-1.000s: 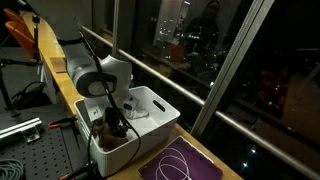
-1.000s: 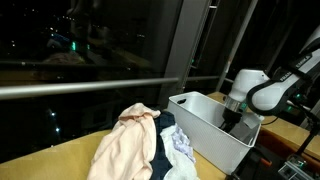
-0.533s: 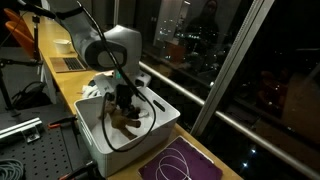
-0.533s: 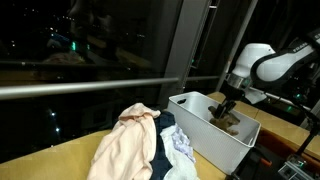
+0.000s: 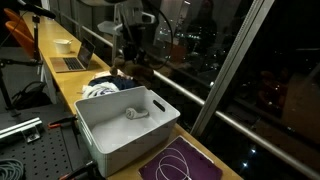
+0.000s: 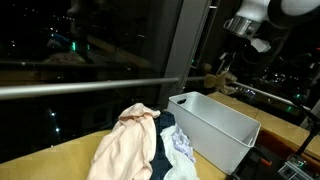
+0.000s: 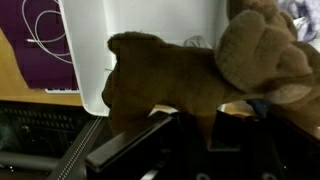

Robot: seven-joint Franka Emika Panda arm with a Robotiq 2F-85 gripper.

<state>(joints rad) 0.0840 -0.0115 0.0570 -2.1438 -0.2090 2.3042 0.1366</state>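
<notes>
A white plastic bin (image 5: 120,150) is set on the yellow surface (image 6: 50,165), and a small pale item (image 5: 138,114) is seen lying inside it. Just beside one end of the bin, a purple mat (image 5: 212,166) is laid flat, with a white cable (image 5: 172,158) looped on it. At the other end a heap of clothes (image 6: 130,145) is piled, topped by a peach garment. Farther along, an open laptop (image 5: 72,63) and a bowl (image 5: 62,44) are placed.
</notes>
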